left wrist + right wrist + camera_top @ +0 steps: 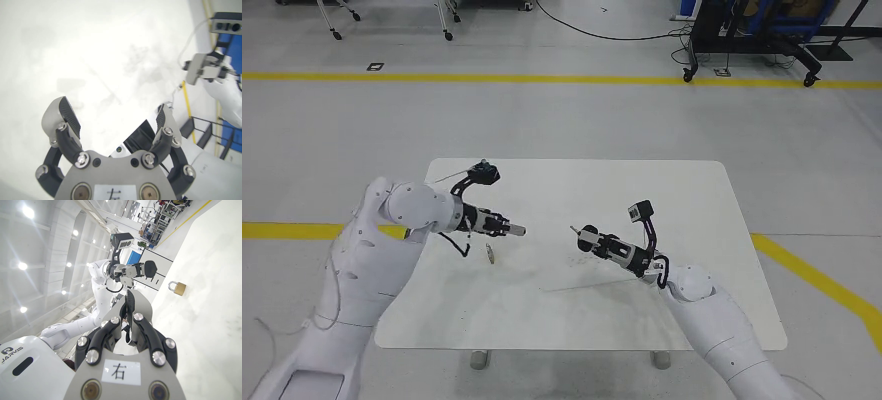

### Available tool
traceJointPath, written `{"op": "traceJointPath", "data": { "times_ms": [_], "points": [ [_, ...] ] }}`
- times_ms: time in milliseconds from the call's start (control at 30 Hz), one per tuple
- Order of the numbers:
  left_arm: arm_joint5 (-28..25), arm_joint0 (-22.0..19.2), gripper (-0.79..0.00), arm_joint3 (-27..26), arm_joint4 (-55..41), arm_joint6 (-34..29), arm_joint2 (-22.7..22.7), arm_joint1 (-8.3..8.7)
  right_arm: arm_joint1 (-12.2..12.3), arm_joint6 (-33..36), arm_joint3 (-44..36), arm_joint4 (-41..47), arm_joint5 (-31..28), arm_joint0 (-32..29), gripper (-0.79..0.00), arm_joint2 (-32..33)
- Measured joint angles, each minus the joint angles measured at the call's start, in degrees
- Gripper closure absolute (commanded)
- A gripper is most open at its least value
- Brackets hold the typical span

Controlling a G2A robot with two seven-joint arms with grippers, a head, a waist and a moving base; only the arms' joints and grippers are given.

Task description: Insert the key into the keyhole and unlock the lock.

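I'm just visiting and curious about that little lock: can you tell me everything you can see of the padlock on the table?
The padlock is small, with a brass-coloured body and a silvery metal shackle that looks closed. It stands on the white table, on the left arm's side, with nothing gripping it. Only the table touches it. Its keyhole cannot be made out.

A robotics lab hall. Across its pale floor (542,120) run yellow lane lines (542,78); a wheeled equipment rack (708,25) stands beyond the white table (682,200).

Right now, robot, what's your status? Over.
Left gripper open, empty. Right gripper shut. Lock upright on table, closed, untouched. Nothing blocking it.
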Motion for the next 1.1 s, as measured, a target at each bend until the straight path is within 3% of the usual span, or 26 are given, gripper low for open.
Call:
{"op": "traceJointPath", "data": {
  "times_ms": [67, 167, 267, 367, 467, 533, 567, 833, 1100],
  "points": [
    [3.58, 4.38, -0.785, -7.3, 6.16, -4.17, -2.96, 1.37, 0.0, 0.0, 0.0, 0.0, 0.0, 0.0, 0.0, 0.0],
    [8.1, 10.22, -0.785, -14.22, 13.68, -6.59, -5.15, 2.51, 0.0, 0.0, 0.0, 0.0, 0.0, 0.0, 0.0, 0.0],
    [11.28, 14.25, -0.785, -14.86, 18.03, -5.49, -4.46, 2.75, 0.0, 0.0, 0.0, 0.0, 0.0, 0.0, 0.0, 0.0],
    [13.44, 15.29, -0.785, -12.37, 19.58, -3.41, -2.86, 2.48, 0.0, 0.0, 0.0, 0.0, 0.0, 0.0, 0.0, 0.0],
    [14.81, 14.32, -0.631, -9.57, 16.17, -0.85, -2.05, 1.94, 0.0, 0.0, 0.0, 0.0, 0.0, 0.0, 0.0, 0.0],
    [15.66, 13.02, -0.459, -7.42, 14.25, 1.2, -1.37, 1.51, 0.0, 0.0, 0.0, 0.0, 0.0, 0.0, 0.0, 0.0],
    [16.08, 12.35, -0.413, -6.45, 13.61, 2.02, -1.01, 1.31, 0.0, 0.0, 0.0, 0.0, 0.0, 0.0, 0.0, 0.0],
    [20.42, 5.04, -0.379, 2.8, 14.33, 4.24, 4.67, -0.51, 0.0, 0.0, 0.0, 0.0, 0.0, 0.0, 0.0, 0.0],
    [20.27, 1.05, -0.314, 8.45, 13.53, 4.69, 8.47, -1.85, 0.0, 0.0, 0.0, 0.0, 0.0, 0.0, 0.0, 0.0]
  ]
}}
